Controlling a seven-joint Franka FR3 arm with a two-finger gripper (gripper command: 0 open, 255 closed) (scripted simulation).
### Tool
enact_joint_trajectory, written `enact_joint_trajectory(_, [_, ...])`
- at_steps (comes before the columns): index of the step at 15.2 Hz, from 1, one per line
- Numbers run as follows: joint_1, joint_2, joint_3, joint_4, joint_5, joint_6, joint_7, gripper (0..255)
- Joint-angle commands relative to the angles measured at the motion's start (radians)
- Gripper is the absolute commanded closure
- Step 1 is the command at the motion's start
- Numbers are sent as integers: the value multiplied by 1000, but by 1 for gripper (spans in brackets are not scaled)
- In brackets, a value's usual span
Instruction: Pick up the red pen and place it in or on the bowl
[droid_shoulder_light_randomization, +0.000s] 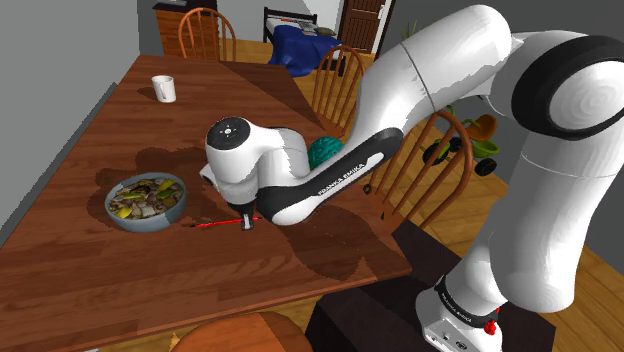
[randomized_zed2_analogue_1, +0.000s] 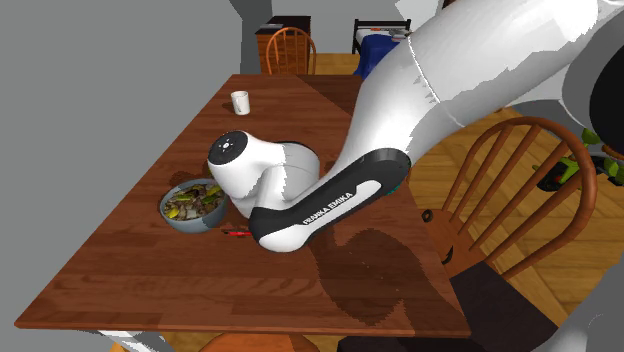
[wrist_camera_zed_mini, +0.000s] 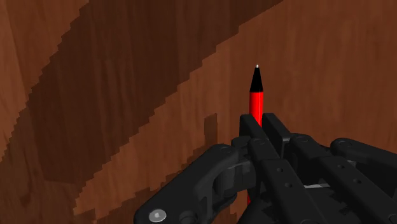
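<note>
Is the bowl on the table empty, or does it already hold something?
Not empty. The grey bowl holds mixed yellow, green and brown pieces up to near its rim; what they are, I cannot tell.

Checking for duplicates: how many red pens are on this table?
1: the red pen with a black tip lies on the brown wooden table beside the grey bowl, between the black fingers. The white arm could hide others.

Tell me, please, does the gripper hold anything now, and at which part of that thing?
It holds the red pen. The fingers clasp its red barrel a little behind the black tip, which sticks out past them.
</note>
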Motion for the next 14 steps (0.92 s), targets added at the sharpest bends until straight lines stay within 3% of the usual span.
enact_joint_trajectory(1, [-3, -18, 6, 5, 16, -19, -15, 255])
enact_joint_trajectory(14, [-16, -122, 30, 52, 106, -147, -107, 255])
